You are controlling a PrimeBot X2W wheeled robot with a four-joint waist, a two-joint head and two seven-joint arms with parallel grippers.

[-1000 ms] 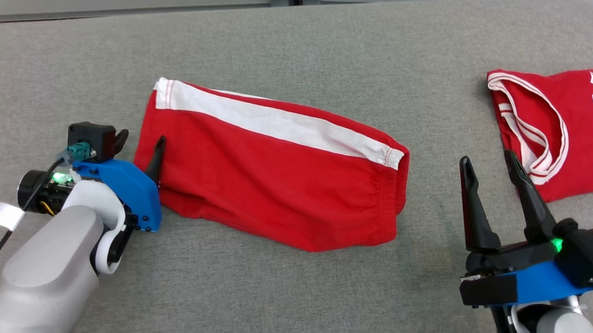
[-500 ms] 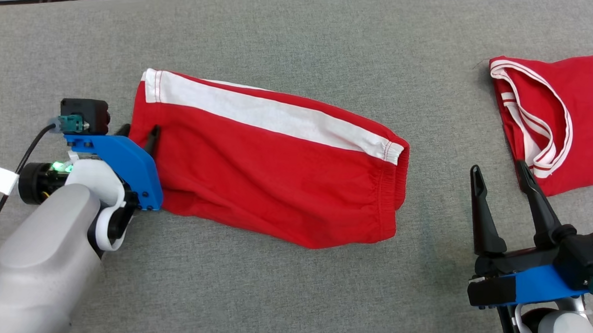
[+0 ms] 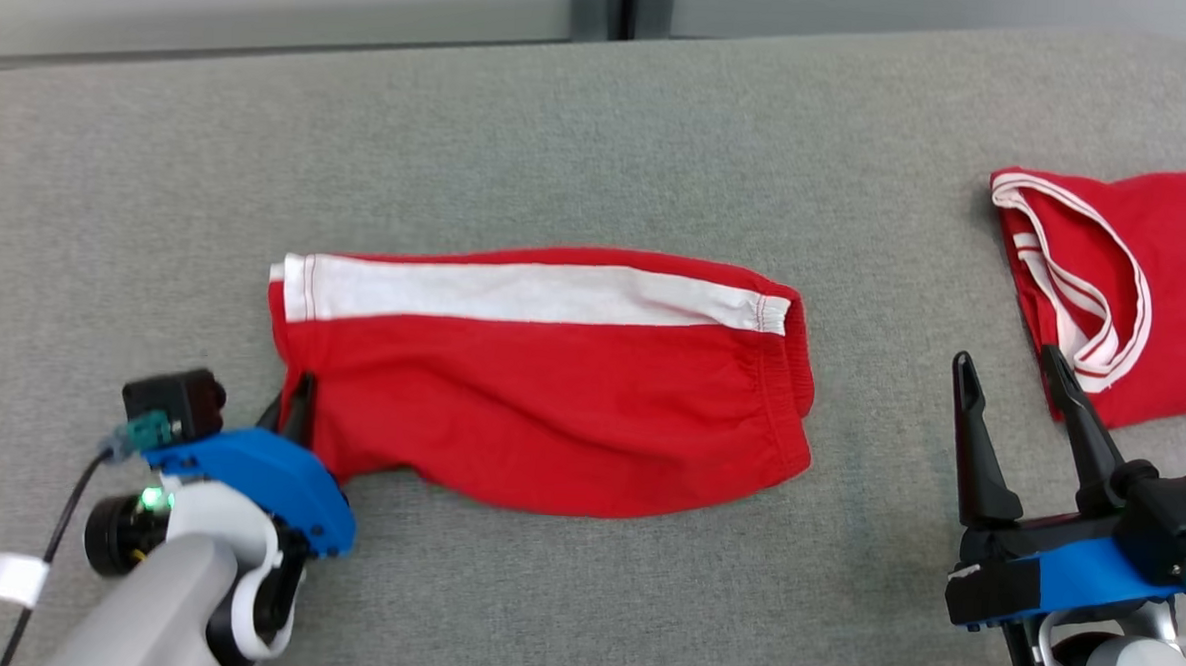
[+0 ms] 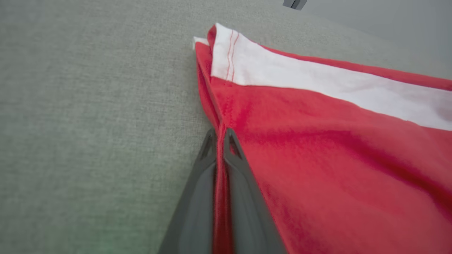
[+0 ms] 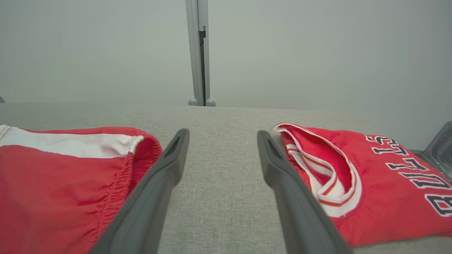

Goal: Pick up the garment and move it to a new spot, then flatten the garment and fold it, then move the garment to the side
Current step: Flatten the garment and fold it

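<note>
Now pinching a thin hem fold of the red garment (image 3: 550, 411) with the left gripper (image 4: 220, 133), closed tight on it, well left of the jersey (image 3: 1145, 297) on the grey cushion (image 3: 562, 121); probably needing a slow, low drag, guarding against slipping cloth; holding the right gripper (image 3: 1006, 357) spread and empty just left of the jersey; reading "BULLS" on it.
</note>
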